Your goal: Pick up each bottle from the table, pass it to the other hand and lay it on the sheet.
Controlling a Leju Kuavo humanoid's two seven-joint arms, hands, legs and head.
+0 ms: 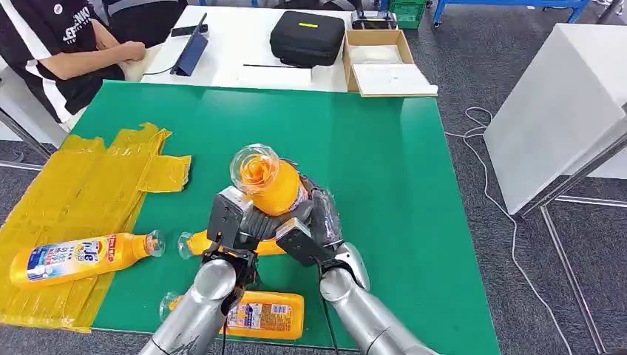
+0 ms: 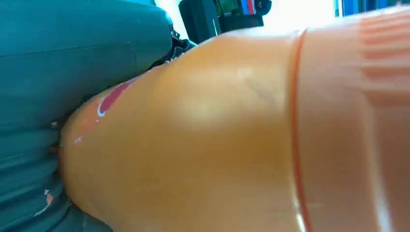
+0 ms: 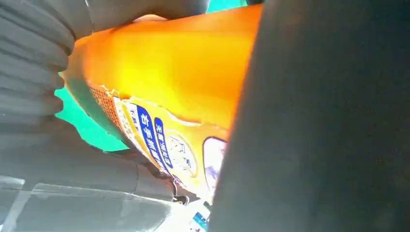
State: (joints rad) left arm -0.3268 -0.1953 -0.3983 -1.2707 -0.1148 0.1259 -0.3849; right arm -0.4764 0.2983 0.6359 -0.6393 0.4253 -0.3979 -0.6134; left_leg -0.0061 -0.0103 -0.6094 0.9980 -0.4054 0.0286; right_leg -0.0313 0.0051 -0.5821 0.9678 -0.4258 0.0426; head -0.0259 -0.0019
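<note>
Head view: at lower centre of the frame, the left hand (image 1: 235, 222) and right hand (image 1: 314, 225) both grip a raised orange bottle (image 1: 270, 181), fingers wrapped on its body. One bottle (image 1: 81, 257) lies on the yellow sheet (image 1: 81, 192) at left; two others (image 1: 203, 242) (image 1: 262, 314) lie on the green desk (image 1: 370, 163).

Left wrist view: the held bottle (image 2: 217, 145) shows at close range.

Right wrist view: its label (image 3: 159, 145) shows, with grey fingers (image 3: 34, 43) against it.

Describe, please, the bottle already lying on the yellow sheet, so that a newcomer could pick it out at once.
Start at the green table; a crumpled yellow sheet drapes its left edge. Near the sheet's front end lies an orange bottle, clear cap pointing at the table. It alone rests on the sheet: two others lie on green, one is held up.
</note>
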